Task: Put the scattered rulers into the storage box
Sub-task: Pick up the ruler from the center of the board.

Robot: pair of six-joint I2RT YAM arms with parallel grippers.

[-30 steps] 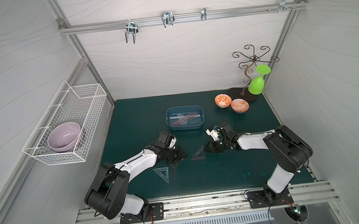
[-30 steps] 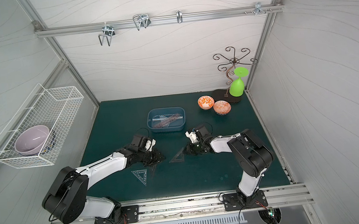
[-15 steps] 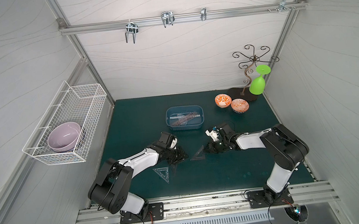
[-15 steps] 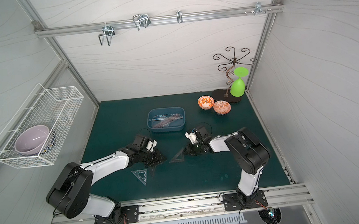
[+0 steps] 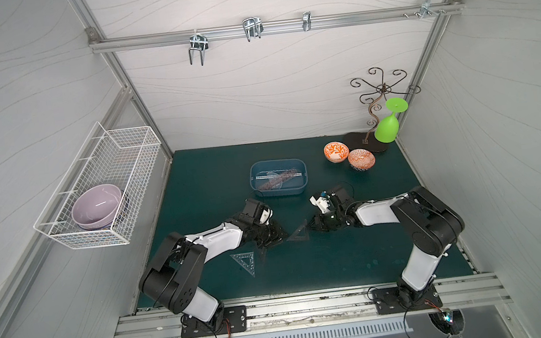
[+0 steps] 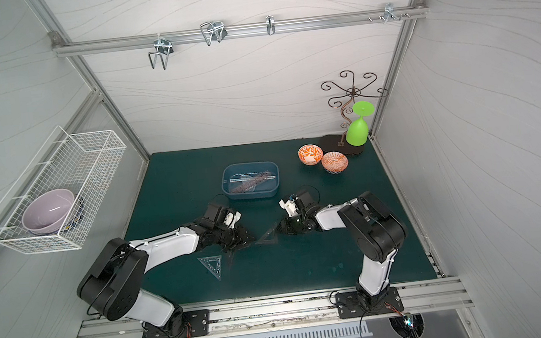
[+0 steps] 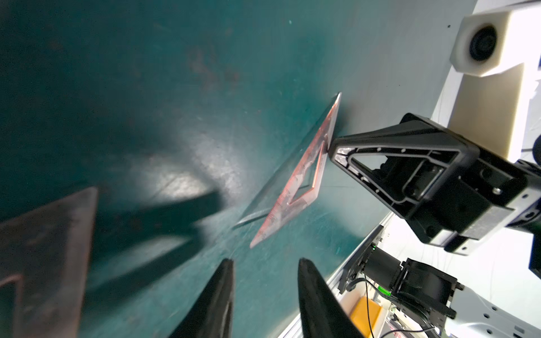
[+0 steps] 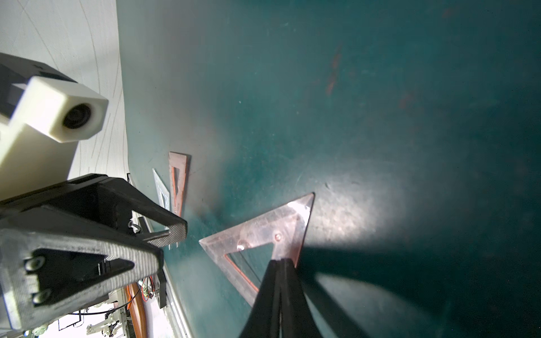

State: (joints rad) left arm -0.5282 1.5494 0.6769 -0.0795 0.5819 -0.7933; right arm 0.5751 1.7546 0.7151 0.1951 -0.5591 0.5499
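Fingers (image 8: 272, 292) of the right gripper (image 8: 280, 261): pressed together, pinching one edge of a smoky triangle (image 8: 263, 228). I read this ruler as tipped up at the gripped side, with its far edge down on the green mat (image 5: 341, 265).

Fingers (image 7: 216, 298) of the left gripper (image 7: 265, 263): spread apart with nothing between them, aimed at the low corner of that same triangle, near it but apart.

On the mat, by the left gripper: a narrow smoky triangle (image 8: 183, 175) and a bluish triangle (image 5: 243, 257), both lying flat, just beside each other.

Beyond both grippers: the storage box (image 5: 280, 194). It holds a clear straightedge, a protractor and dark strips; I cannot fix the exact count.

Tally, by my judgement: more than half stowed. Three rulers are outside the box, one in hand and two loose.
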